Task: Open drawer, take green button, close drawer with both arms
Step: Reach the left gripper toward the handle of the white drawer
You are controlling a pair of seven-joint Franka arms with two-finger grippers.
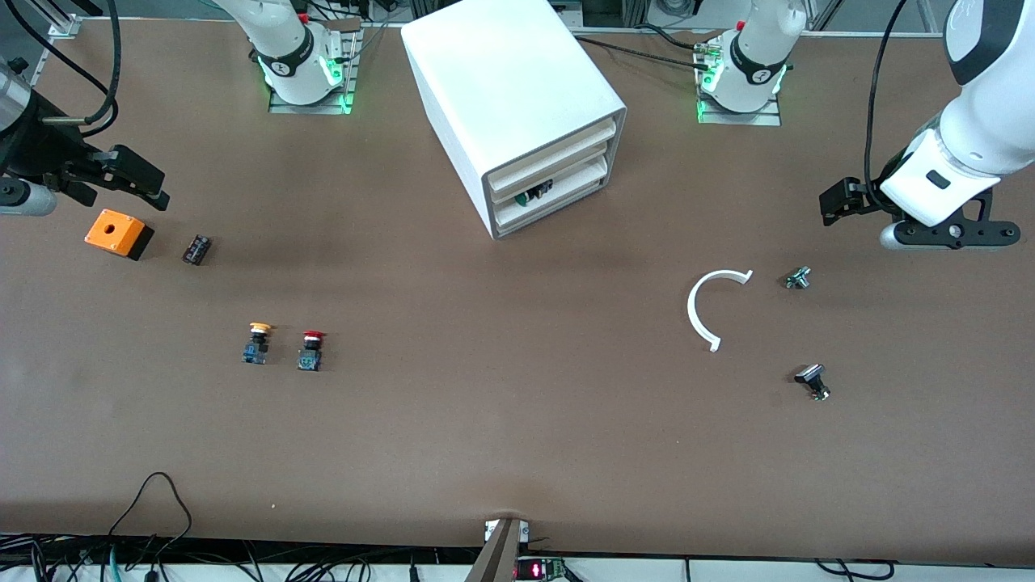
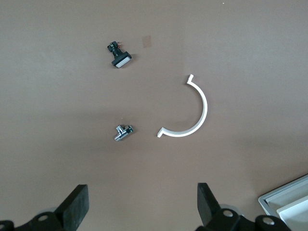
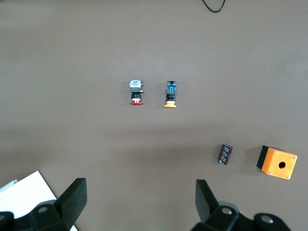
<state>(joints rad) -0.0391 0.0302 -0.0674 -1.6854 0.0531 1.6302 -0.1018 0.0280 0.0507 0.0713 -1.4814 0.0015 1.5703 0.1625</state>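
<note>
The white cabinet [image 1: 509, 89] stands at the back middle of the table, between the two arm bases. Its lowest drawer [image 1: 566, 206] is pushed in. The green-capped button [image 1: 531, 194] shows in the gap just above that drawer's front. My left gripper [image 1: 841, 202] hangs open and empty above the table toward the left arm's end, with both fingers wide apart in the left wrist view [image 2: 143, 207]. My right gripper [image 1: 141, 182] hovers open and empty toward the right arm's end, high above the table; the right wrist view shows its fingers spread [image 3: 141, 204].
Toward the right arm's end lie an orange box [image 1: 119, 233], a small black cylinder [image 1: 196, 249], a yellow-capped button [image 1: 257, 342] and a red-capped button [image 1: 311, 349]. Toward the left arm's end lie a white arc-shaped piece [image 1: 705, 311], a small metal part [image 1: 797, 278] and a black white-capped part [image 1: 813, 380].
</note>
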